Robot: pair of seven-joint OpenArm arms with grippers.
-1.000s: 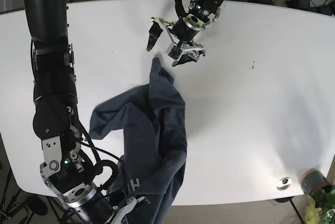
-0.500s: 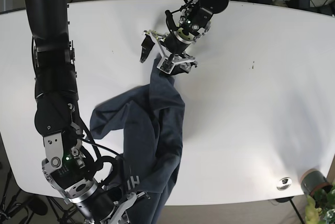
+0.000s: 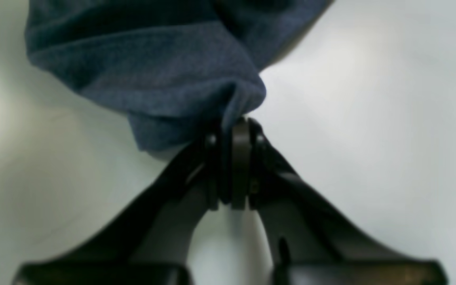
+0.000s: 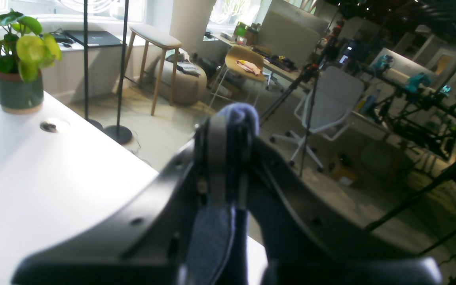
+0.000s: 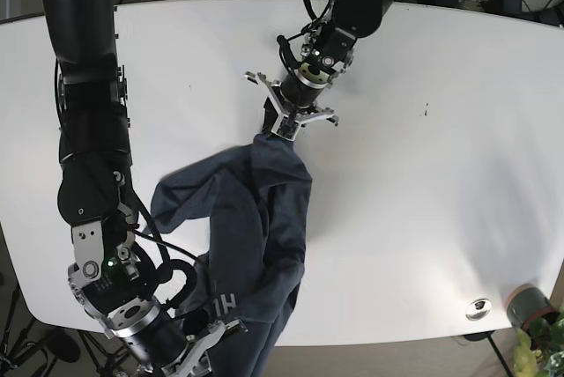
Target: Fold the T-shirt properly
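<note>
A dark blue T-shirt (image 5: 264, 218) lies crumpled on the white table (image 5: 423, 183), running from the middle down to the front edge. My left gripper (image 5: 280, 127) is shut on the shirt's far tip. In the left wrist view the jaws (image 3: 234, 126) pinch a bunched fold of the blue cloth (image 3: 164, 71) just above the table. My right gripper (image 5: 201, 349) is shut on the shirt's near hem high above the table. In the right wrist view the gripper (image 4: 228, 122) holds blue cloth (image 4: 239, 113) between shut fingers.
A round metal grommet (image 5: 478, 308) and a potted plant (image 5: 529, 306) sit at the table's front right corner; the plant also shows in the right wrist view (image 4: 14, 59). Chairs and tripods stand beyond the table's edge.
My left gripper came down and to the left from above the shirt's far tip and closed on it. My right arm shifted slightly with the near hem.
</note>
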